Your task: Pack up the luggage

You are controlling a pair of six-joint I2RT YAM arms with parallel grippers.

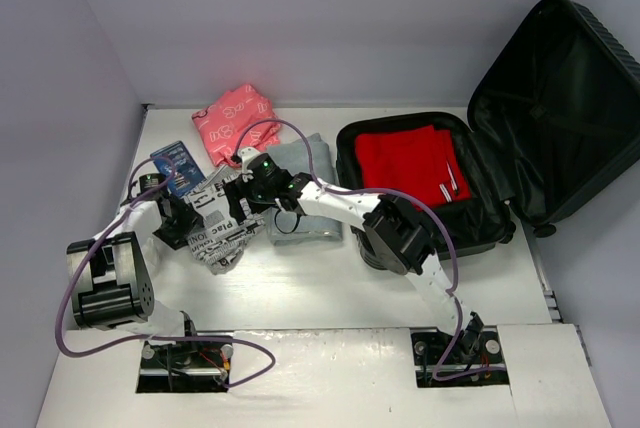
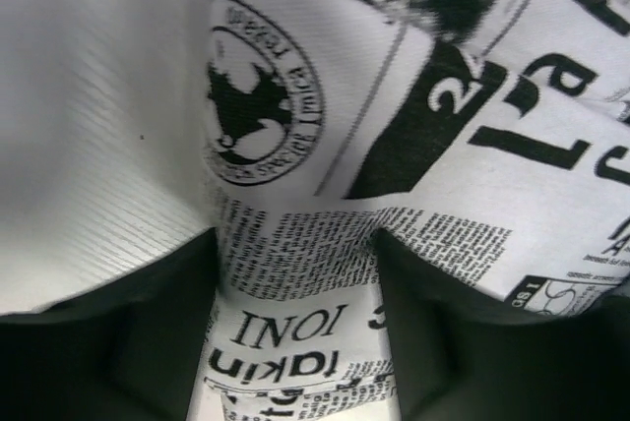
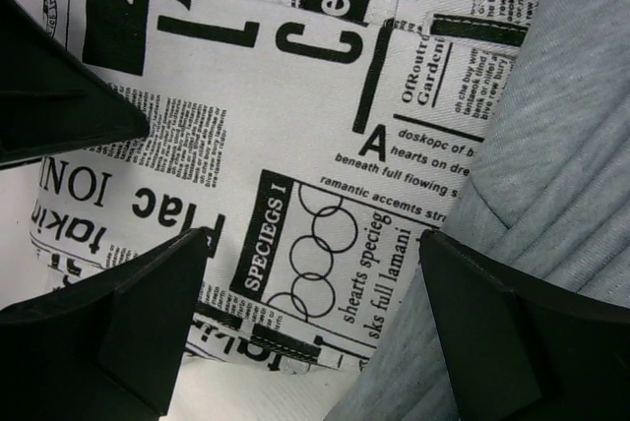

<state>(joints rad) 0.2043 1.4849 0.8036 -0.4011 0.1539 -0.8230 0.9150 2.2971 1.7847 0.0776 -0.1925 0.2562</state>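
**A:** From above, where do we find the case (image 1: 565, 98)?

**B:** At the table's right end, open, with its lid tipped back and a red cloth (image 1: 405, 163) in the lower half. Just left of the case lies a grey cloth (image 1: 312, 173). Farther left of the case we see a newsprint cloth (image 1: 222, 238).

**A:** And the left wrist view?

**B:** The left gripper (image 2: 295, 234) straddles the left edge of the newsprint cloth. Whether it pinches the edge, we cannot tell.

**A:** The right wrist view?

**B:** The right gripper (image 3: 315, 237) stands spread wide and holds nothing. We see one finger over the newsprint cloth and the other over the grey cloth.
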